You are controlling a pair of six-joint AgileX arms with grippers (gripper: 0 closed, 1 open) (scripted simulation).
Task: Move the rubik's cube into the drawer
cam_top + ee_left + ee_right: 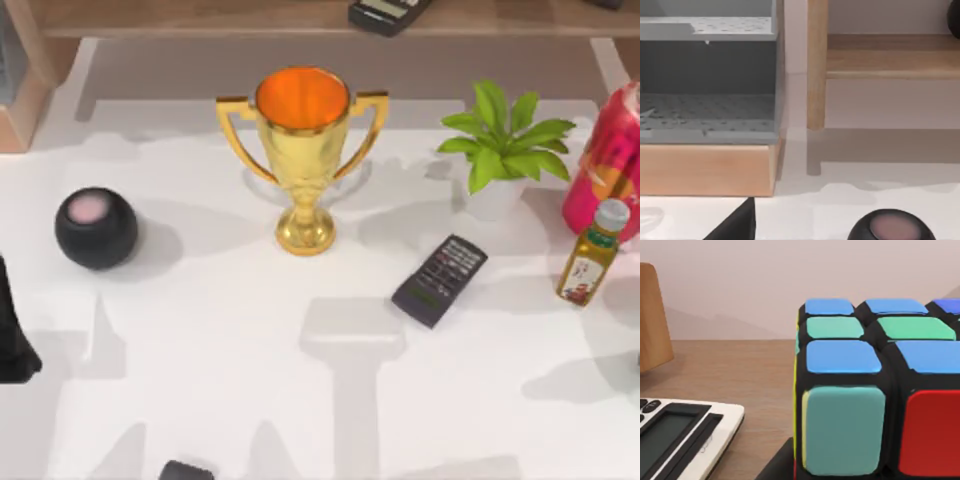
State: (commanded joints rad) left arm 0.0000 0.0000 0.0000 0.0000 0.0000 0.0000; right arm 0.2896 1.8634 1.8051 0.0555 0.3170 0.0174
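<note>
Place: rendered tabletop mock-up looking like a home or office desk | white table (230,400) carrying a gold trophy (303,150), potted plant (503,150), remote (440,279), oil bottle (593,252) | wooden shelf (890,55) and grey drawer unit (707,90) standing far left.

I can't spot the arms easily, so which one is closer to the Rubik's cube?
Right. Its wrist camera sits right against the cube beside the calculator; the left arm is at the table's left edge, by the black ball.
</note>
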